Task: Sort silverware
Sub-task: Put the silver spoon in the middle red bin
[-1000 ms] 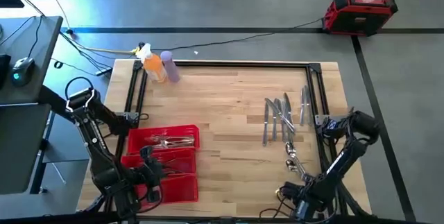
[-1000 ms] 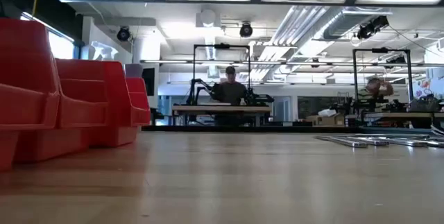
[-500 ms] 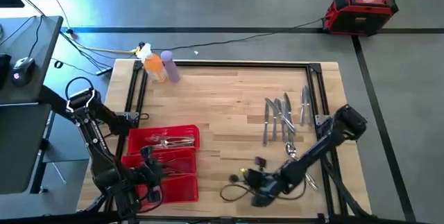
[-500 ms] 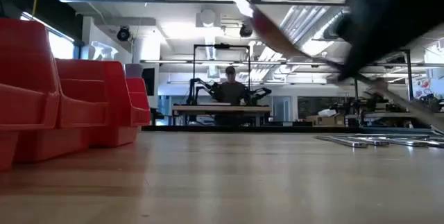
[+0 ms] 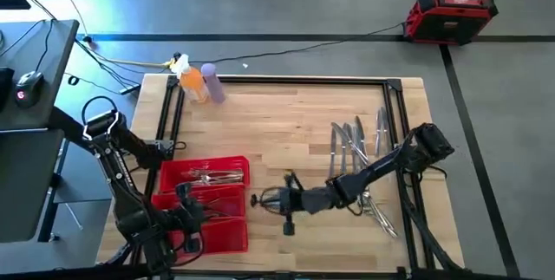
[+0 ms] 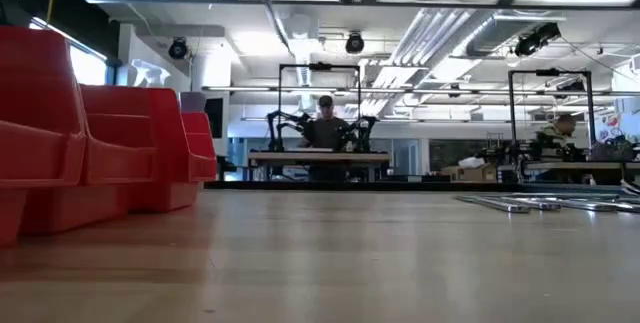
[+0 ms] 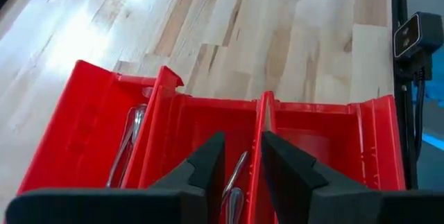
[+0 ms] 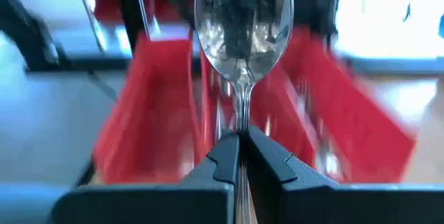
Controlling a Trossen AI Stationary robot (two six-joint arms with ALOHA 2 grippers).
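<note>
Two arms at worktop [image 5: 286, 133]. Right gripper [image 5: 276, 200] reaching out above the wood just beside the red tray [image 5: 208, 195], on its side toward the loose silverware [image 5: 354, 150]; fingers [image 8: 223, 156] pinching a spoon [image 8: 243, 23] by the handle, bowl pointing toward the red tray in the right wrist view. Left gripper [image 7: 243, 165] hanging over the red tray's near end, fingers standing slightly apart, straddling a divider wall, gripping nothing. Lying in the red tray: several pieces already in the far compartment [image 5: 212, 175], a few more in the compartments under the left gripper [image 7: 236, 175]. Loose silverware resting in a row well apart from the red tray, across the worktop near the right-hand frame post; a few more pieces [image 5: 377, 215] lying nearer the front edge under the right arm. Orange bottle [image 5: 189, 82] and purple bottle [image 5: 212, 83] standing touching each other at the back corner beyond the red tray. Seated person [image 6: 322, 128] showing in low view, far behind the worktop.
</note>
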